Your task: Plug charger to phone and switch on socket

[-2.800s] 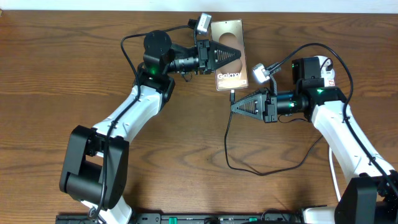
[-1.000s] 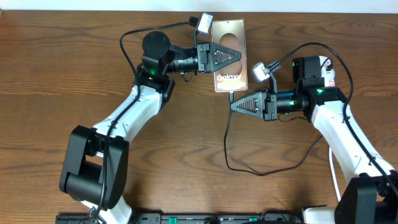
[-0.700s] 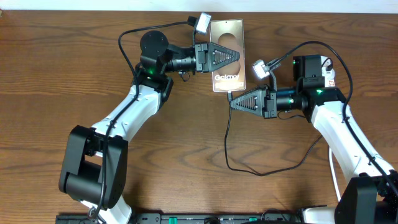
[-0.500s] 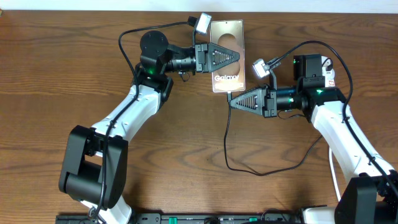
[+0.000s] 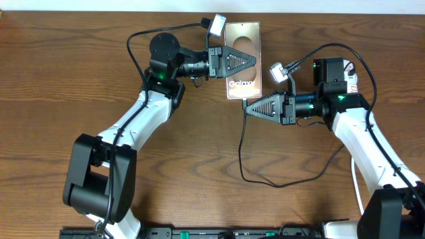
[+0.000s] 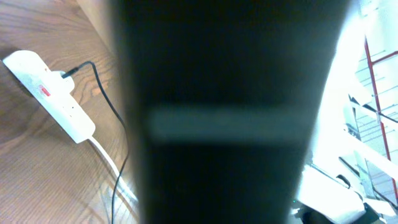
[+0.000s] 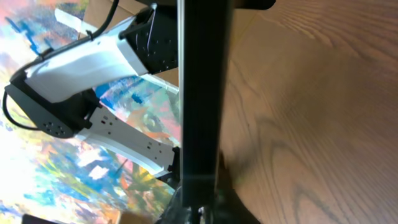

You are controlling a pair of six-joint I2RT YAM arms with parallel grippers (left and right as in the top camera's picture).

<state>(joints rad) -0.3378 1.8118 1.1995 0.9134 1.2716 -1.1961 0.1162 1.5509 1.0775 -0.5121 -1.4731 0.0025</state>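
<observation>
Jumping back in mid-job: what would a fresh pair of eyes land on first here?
The bronze phone at the far middle of the table, clamped in the left fingers, with the right fingers pinching the charger at its near edge. The charger's thin black cable loops back toward the near side. The white socket shows only in the left wrist view, upper left.

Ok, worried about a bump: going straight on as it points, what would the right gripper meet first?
Most likely the charger cable, right at the right gripper's tip; beyond that, bare table just clear of the phone. Height unclear.
</observation>
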